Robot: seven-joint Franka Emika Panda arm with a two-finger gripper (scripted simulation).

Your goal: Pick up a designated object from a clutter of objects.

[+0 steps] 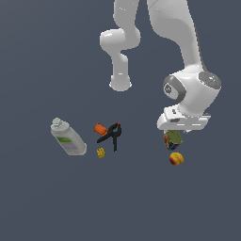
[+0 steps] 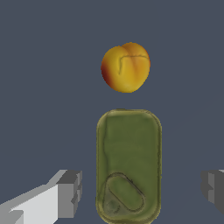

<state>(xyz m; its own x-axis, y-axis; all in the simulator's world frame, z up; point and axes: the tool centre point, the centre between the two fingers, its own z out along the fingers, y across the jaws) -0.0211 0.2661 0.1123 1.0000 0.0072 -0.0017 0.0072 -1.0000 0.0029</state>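
The designated can (image 1: pixel 172 140) has an olive-green top and a dark blue label; it stands on the floor at the exterior view's right, partly hidden under my hand. In the wrist view its green top (image 2: pixel 128 166) fills the space between my fingers. My gripper (image 2: pixel 140 190) is open, with one fingertip (image 2: pixel 70 192) on each side of the can and gaps to both. The gripper is hidden behind the hand in the exterior view. The yellow-red fruit (image 1: pixel 176 159) (image 2: pixel 126 67) lies just beyond the can.
The rest of the clutter lies at the exterior view's left: a white green-labelled bottle (image 1: pixel 68 137) standing upright, a black clamp with orange tips (image 1: pixel 110 133), and a tiny yellow block (image 1: pixel 100 152). The arm's base (image 1: pixel 120 84) stands behind.
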